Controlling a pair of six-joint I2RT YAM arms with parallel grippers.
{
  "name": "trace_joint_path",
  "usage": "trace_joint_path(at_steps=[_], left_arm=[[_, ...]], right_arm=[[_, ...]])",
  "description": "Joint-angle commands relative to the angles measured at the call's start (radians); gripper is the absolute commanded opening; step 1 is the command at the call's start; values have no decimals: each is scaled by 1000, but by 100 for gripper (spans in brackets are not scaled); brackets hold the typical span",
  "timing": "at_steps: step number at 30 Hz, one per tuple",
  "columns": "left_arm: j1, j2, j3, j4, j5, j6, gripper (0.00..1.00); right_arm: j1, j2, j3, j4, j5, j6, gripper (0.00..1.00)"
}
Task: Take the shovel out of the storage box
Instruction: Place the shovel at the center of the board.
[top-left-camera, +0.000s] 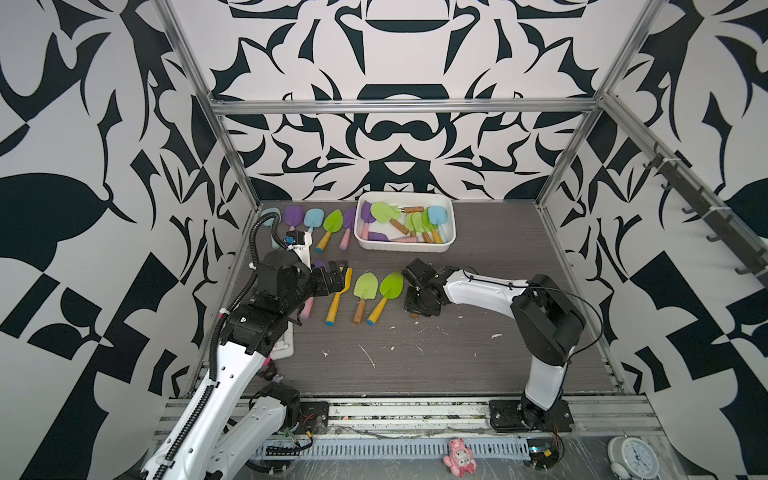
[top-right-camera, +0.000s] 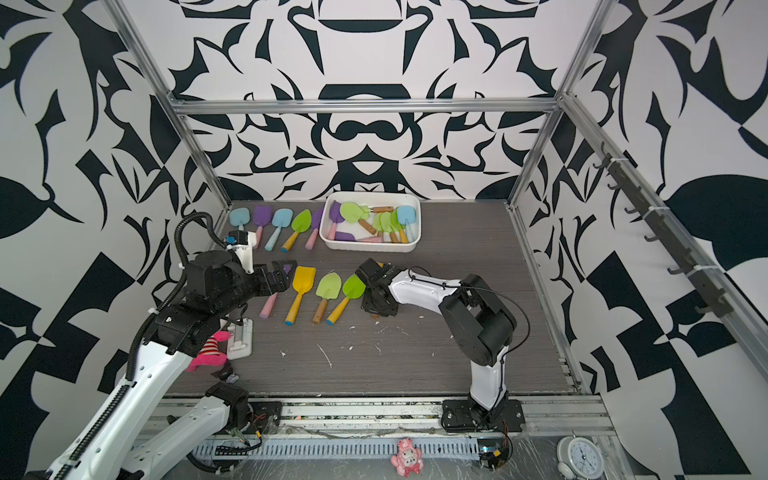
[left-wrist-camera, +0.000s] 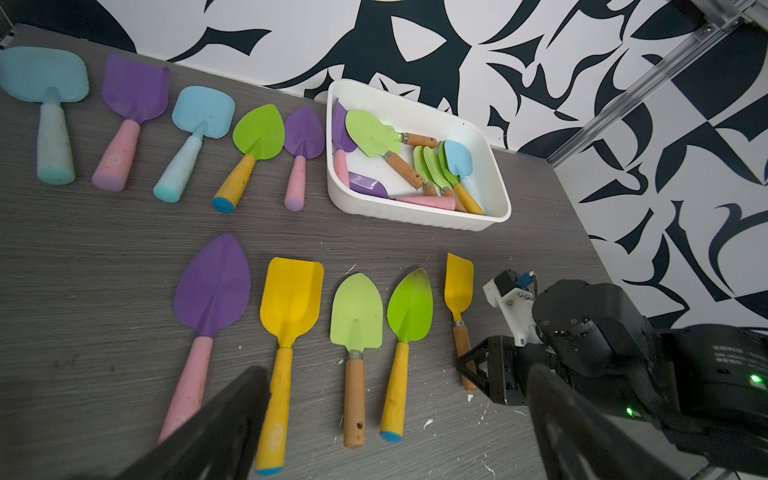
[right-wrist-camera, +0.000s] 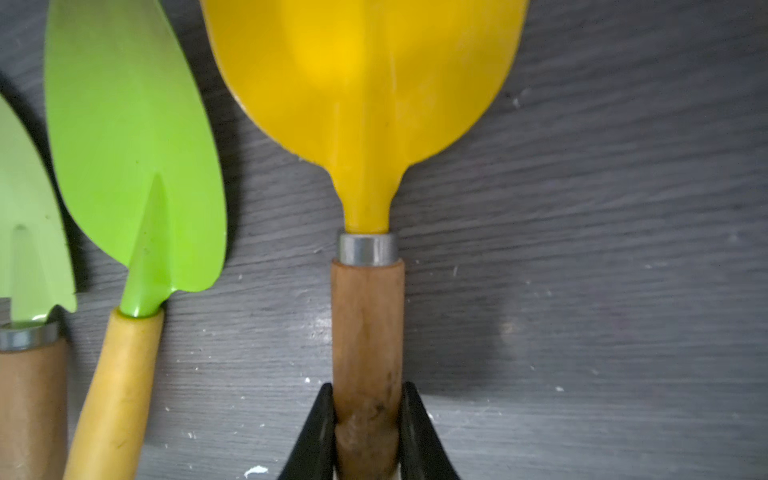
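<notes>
Pinching the yellow shovel by its wooden handle, we are holding it with our right gripper low at the table, outside the storage box and on its near side (four more shovels are lying alongside). Our left gripper is hanging spread wide by that row's purple shovel. Beyond, the box is holding several other shovels, loosely heaped.

Random extras here: a little pink pig figurine sits on the front ledge, with a white alarm clock well off to its side. There's a black hook rail on the side wall. White crumbs litter the dark wood-grain tabletop. A pink striped plush peeks out in a top view.
</notes>
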Motion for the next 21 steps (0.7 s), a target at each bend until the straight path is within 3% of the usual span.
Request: trace_joint_path(at_steps=[1,5,13,21], left_arm=[[-4,-6,-22,15,9,4,99],[-3,-5,-27,17,9,4,99],[-3,-3,-25,16,6,-6,99],[-3,8,-1,11,4,-3,100]], right_arm=[[6,16,28,-45,16,-22,4],[7,22,37,-43,3,-35,12],[7,-24,62,-82,4,-67,49],[-3,-145,113,-150,52,-117,66]])
